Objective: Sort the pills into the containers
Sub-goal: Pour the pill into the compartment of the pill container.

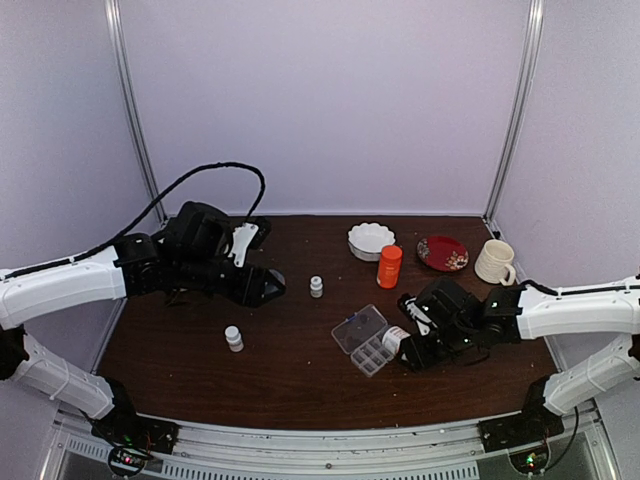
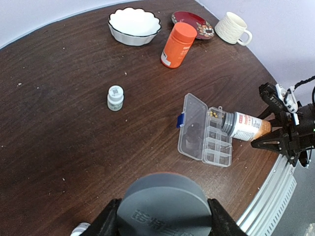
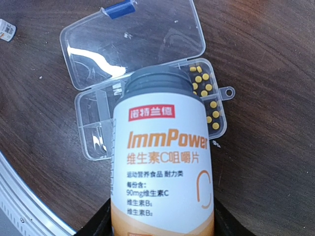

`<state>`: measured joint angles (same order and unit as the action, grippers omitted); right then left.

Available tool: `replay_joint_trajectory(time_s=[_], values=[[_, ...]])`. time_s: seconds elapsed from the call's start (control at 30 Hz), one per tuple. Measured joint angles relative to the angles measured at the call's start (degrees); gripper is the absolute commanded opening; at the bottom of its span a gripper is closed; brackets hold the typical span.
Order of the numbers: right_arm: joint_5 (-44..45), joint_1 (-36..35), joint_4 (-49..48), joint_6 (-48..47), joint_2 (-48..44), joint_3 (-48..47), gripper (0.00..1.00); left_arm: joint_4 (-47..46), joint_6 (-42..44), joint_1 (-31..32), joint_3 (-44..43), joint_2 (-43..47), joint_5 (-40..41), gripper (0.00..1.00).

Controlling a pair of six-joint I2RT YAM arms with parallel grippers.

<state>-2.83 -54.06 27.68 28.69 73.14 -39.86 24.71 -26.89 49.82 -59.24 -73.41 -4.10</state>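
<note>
- Right gripper (image 3: 160, 222) is clamped round the lower body of the labelled bottle (image 3: 162, 147). The bottle is tipped over with its open neck aimed at the pill box (image 3: 147, 44).
- Left gripper (image 2: 165, 219) is pinching the grey cap (image 2: 165, 199), well apart from the box.
- Pills (image 3: 209, 105) are small yellow rounds, spread loosely over the two end cells by the box's tab. The other cells (image 3: 96, 130) look empty from here.
- The neck sits over that end of the box. I can't tell if it touches the rim.
- Pill handling, my read: light, hard and smooth, so they'll roll and bounce. They look too small for my fingers to pinch, so pour rather than pick.
- Bottle: stiff plastic with a glossy label, probably slick. My grip low on the body keeps the neck clear, and a slow tilt should meter the flow.
- Box: thin clear plastic, light, with nothing pinning it. A nudge from the neck would likely slide it.
- If the box needs steadying, I'd take the long side wall. The open lid looks flimsy at the hinge.
</note>
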Motion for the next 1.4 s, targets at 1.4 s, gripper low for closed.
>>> replay_joint_trajectory(time_s=[1.4], values=[[0.1, 0.1, 5.2, -0.2, 2.9, -4.7, 0.00, 0.9, 0.0, 0.6, -0.1, -1.3, -0.2, 0.00]])
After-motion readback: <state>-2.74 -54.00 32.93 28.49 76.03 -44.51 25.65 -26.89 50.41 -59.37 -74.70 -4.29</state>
